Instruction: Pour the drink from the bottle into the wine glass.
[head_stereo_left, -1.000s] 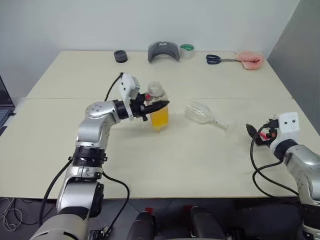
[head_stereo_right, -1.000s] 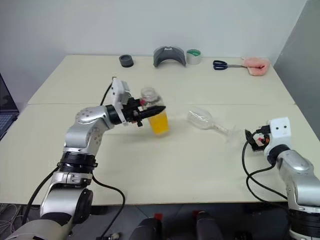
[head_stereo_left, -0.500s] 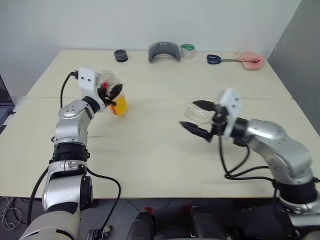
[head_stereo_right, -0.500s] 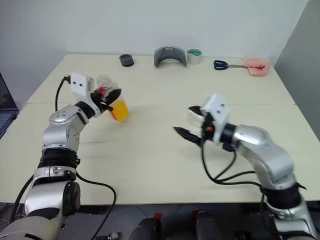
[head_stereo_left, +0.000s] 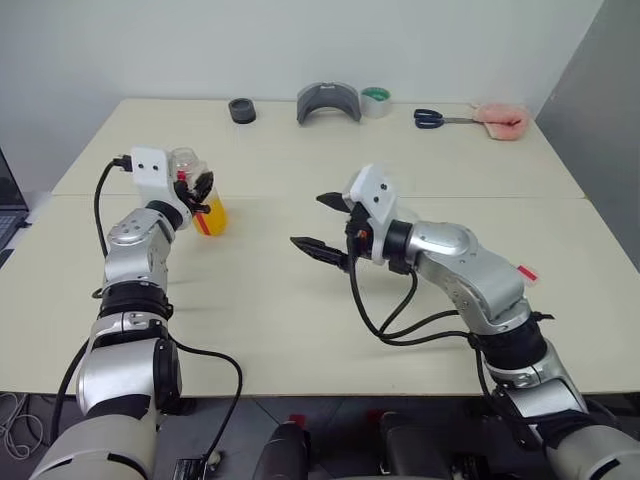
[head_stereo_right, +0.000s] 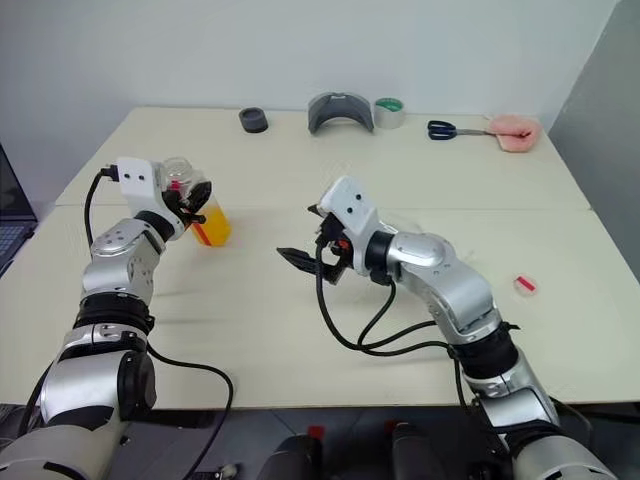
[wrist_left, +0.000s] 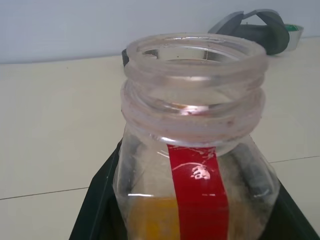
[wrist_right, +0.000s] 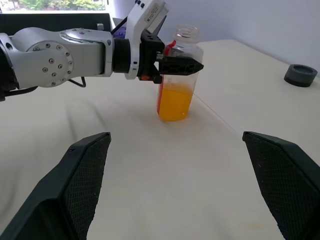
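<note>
The bottle (head_stereo_left: 208, 212) is clear, has a red label strip and no cap on its wide neck (wrist_left: 195, 55). My left gripper (head_stereo_left: 200, 190) is shut around its upper body, at the left of the table. The orange drink (wrist_right: 175, 102) fills its lower part. The bottle stands about upright; I cannot tell whether its base touches the table. My right gripper (head_stereo_right: 296, 231) hangs open and empty over the middle of the table, pointing at the bottle from well to its right. The wine glass is hidden behind my right arm.
Along the far edge lie a black ring (head_stereo_left: 240, 110), a grey curved piece (head_stereo_left: 327, 102), a tape roll (head_stereo_left: 374, 100), scissors (head_stereo_left: 432, 118) and a pink object (head_stereo_left: 500, 120). A small red-pink piece (head_stereo_left: 527, 272) lies at the right. A laptop edge (head_stereo_left: 5, 205) shows far left.
My left gripper has carried the bottle from the table's middle out to the left. My right arm has swung in from the right edge to the middle and now covers the lying glass.
</note>
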